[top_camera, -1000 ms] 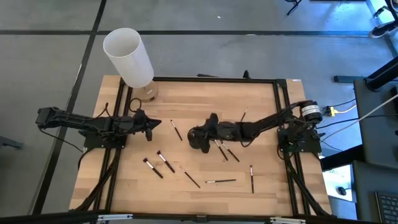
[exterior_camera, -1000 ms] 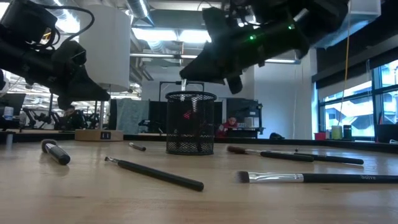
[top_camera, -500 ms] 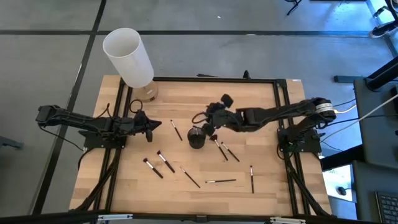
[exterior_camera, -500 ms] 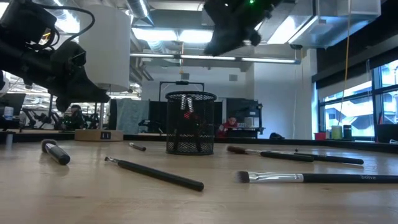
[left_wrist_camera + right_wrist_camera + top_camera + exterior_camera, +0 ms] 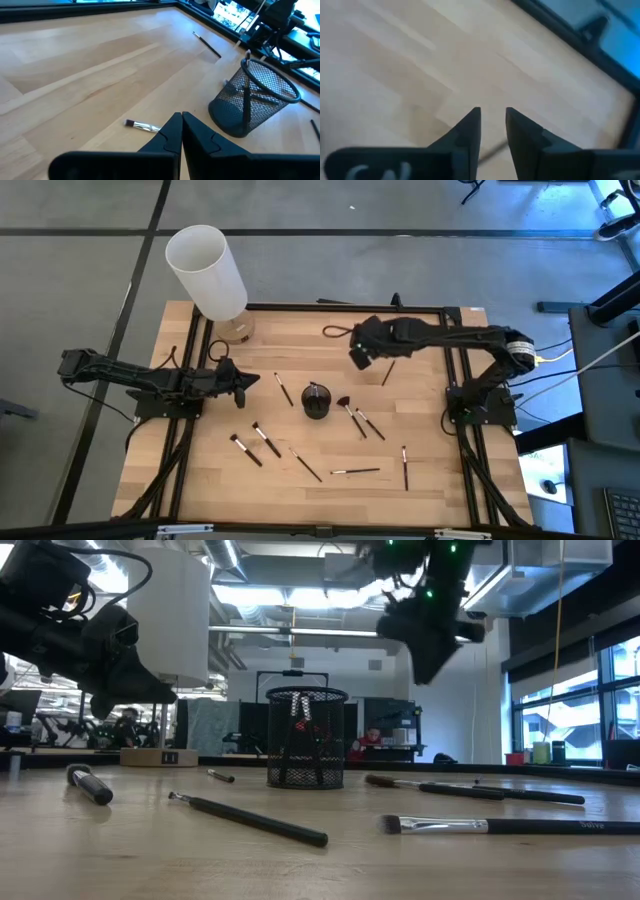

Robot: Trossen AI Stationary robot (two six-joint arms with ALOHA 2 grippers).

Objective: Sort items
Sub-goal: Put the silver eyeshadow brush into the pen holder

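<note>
Makeup brushes lie scattered over the wooden table [image 5: 300, 350] in the high view: I count nine loose ones, namely one [image 5: 283, 389] left of the black mesh cup [image 5: 316, 400], two at lower left [image 5: 245, 450] [image 5: 266, 440], a thin one [image 5: 306, 465] below the cup, a horizontal one [image 5: 355, 471], an upright one [image 5: 405, 467] at lower right, two close together [image 5: 352, 415] [image 5: 369, 423] right of the cup, and one [image 5: 389, 372] right of centre, just below the right arm; at least one more stands in the cup. A tall white cylinder [image 5: 205, 271] stands at the table's upper-left corner. The left gripper [image 5: 252, 382] hangs at centre left with its fingers pressed together, holding nothing. The right gripper [image 5: 357, 356] sits above centre, its fingers slightly parted and empty. In the low view, the cup [image 5: 307, 737] stands at centre, with six brushes visible around it: a stubby one [image 5: 89, 784] at left, a small one [image 5: 221, 776], a long one [image 5: 248, 819] in front, one [image 5: 505, 826] at lower right and two overlapping behind it. The left wrist view shows the closed fingers [image 5: 181, 135] above one brush [image 5: 142, 126], with the cup [image 5: 254, 97] to the right and another brush [image 5: 207, 44] at upper right. The right wrist view shows narrowly parted fingers [image 5: 492, 131] with a dark brush handle showing between them.
</note>
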